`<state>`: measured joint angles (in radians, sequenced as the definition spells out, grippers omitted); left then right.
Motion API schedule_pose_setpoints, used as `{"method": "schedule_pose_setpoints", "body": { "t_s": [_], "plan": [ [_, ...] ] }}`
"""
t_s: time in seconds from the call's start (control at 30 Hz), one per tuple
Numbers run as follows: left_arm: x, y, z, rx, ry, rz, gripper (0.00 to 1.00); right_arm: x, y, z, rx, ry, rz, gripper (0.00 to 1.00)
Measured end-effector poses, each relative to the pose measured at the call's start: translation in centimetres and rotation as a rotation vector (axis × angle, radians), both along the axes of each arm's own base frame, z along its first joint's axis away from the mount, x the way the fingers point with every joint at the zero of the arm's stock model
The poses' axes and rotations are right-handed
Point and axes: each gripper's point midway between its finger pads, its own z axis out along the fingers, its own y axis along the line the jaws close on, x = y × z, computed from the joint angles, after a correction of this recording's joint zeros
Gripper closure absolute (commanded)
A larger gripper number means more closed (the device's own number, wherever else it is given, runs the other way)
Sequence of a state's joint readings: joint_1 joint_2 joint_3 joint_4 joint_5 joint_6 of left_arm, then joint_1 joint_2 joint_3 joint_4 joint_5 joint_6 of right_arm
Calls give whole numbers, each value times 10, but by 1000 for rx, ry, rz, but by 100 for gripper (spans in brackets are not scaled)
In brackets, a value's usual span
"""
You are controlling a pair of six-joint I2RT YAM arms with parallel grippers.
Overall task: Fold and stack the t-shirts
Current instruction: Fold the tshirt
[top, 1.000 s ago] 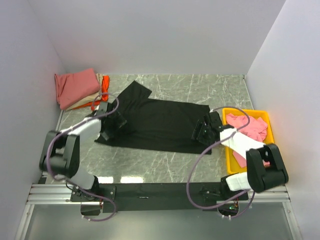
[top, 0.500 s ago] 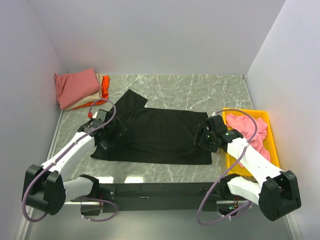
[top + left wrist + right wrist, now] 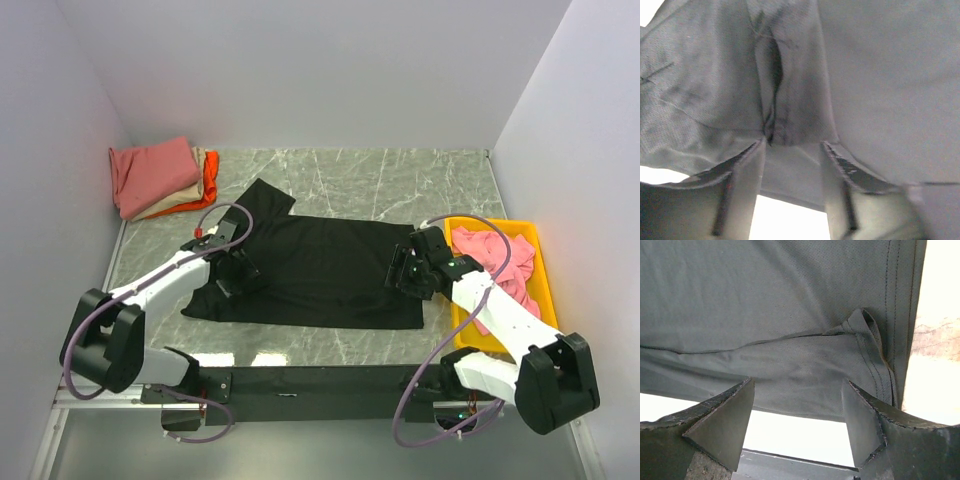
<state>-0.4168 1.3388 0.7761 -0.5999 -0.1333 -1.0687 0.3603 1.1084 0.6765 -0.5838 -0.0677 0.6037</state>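
Note:
The black t-shirt [image 3: 320, 262] lies spread flat across the middle of the marble table, one sleeve [image 3: 265, 198] pointing to the back left. My left gripper [image 3: 233, 272] rests on its left end. In the left wrist view the left gripper [image 3: 792, 145] has its fingers apart, with a raised fold of black cloth [image 3: 772, 115] just beyond the tips. My right gripper [image 3: 405, 272] hovers above the shirt's right end; close up, the right gripper [image 3: 797, 382] is open wide over the hem corner [image 3: 867, 327]. Folded dusty-red [image 3: 150, 172], beige and orange [image 3: 209, 175] t-shirts are stacked at the back left.
A yellow bin [image 3: 545, 290] stands at the right edge with a crumpled pink t-shirt [image 3: 498, 255] inside. White walls close in the table on the left, back and right. The black base rail [image 3: 320, 380] runs along the near edge.
Both grippers drew the black t-shirt toward the near edge, and it now lies flatter. The left arm has shifted and its fingers have come closer together. The right jaws are unchanged.

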Motion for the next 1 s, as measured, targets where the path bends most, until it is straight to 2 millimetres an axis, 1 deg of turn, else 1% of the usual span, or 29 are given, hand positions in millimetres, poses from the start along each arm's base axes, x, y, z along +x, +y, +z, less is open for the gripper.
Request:
{"method": "schedule_pose_setpoints", "body": {
  "t_s": [0.03, 0.3, 0.4, 0.5, 0.53, 0.6, 0.63, 0.67, 0.77, 1.0],
  "plan": [
    [0, 1, -3, 8, 7, 3, 52, 0, 0, -1, -2, 2, 1, 23],
    [1, 11, -14, 67, 28, 29, 54, -1, -1, -11, -23, 32, 10, 23],
    [1, 13, -18, 85, 37, 35, 59, 0, -2, -14, -30, 39, 12, 23],
    [1, 14, -23, 94, 51, 36, 70, 1, -3, -14, -36, 37, 8, 23],
    [1, 14, -25, 95, 54, 35, 78, 1, -4, -14, -39, 36, 7, 23],
    [1, 13, -28, 98, 59, 34, 86, 1, -4, -14, -43, 35, 5, 23],
    [1, 14, -29, 100, 62, 32, 95, 1, -5, -14, -44, 34, 4, 23],
    [1, 14, -29, 100, 63, 32, 99, 1, -5, -14, -45, 34, 4, 23],
    [4, 13, -25, 102, 55, 23, 99, 1, -5, -14, -47, 34, 2, 23],
    [22, 9, -9, 109, -2, -5, 99, 1, -6, -16, -49, 36, 1, 23]
  ]
}}
